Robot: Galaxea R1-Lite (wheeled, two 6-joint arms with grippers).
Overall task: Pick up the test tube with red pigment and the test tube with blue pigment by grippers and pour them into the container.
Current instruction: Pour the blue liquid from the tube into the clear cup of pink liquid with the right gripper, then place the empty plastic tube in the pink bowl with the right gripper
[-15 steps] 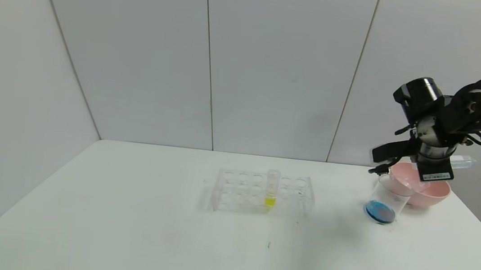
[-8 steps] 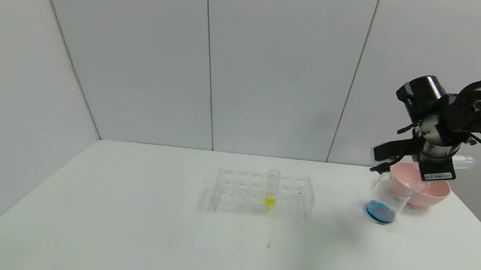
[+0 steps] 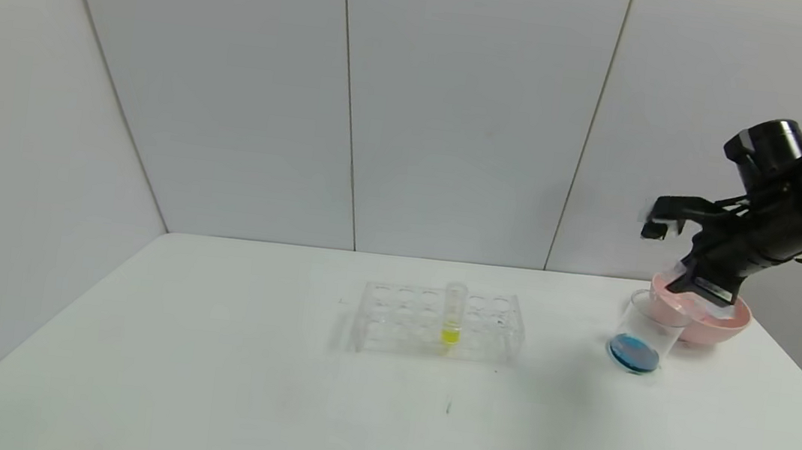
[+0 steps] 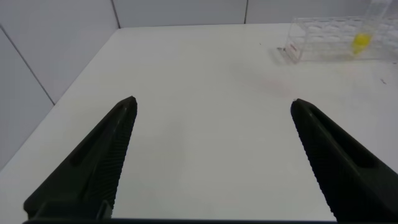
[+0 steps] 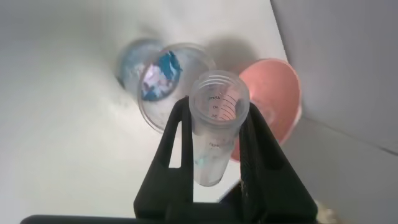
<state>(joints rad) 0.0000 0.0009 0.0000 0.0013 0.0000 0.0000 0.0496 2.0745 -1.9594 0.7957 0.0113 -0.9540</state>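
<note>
Blue tube (image 5: 214, 127): clear plastic cylinder, rimmed mouth, printed graduation marks on the wall. Looks drained; only a faint blue trace low inside. It is clamped between the two black fingers of the right gripper (image 5: 214, 134), one on each side of the barrel just under the rim. In the head view the tube itself is hidden behind the right gripper (image 3: 700, 285), which hangs over the pink bowl (image 3: 729, 323) at the table's far right.

Beaker (image 3: 642, 332): clear glass, straight-sided, standing on the white table (image 3: 276, 392) just in front of the bowl, touching or nearly so. A shallow layer of bright blue liquid covers its bottom. From the right wrist, the beaker (image 5: 171, 84) and the bowl (image 5: 273, 102) both lie below the tube's mouth.

Rack (image 3: 439, 321): clear plastic, rows of round holes, mid-table, well apart from the beaker. It holds one upright yellow tube (image 3: 453, 314). Red tube not seen in any view.

Left gripper (image 4: 211, 155): fingers wide apart, holding nothing, above the table's left part, rack (image 4: 336, 40) far ahead.
</note>
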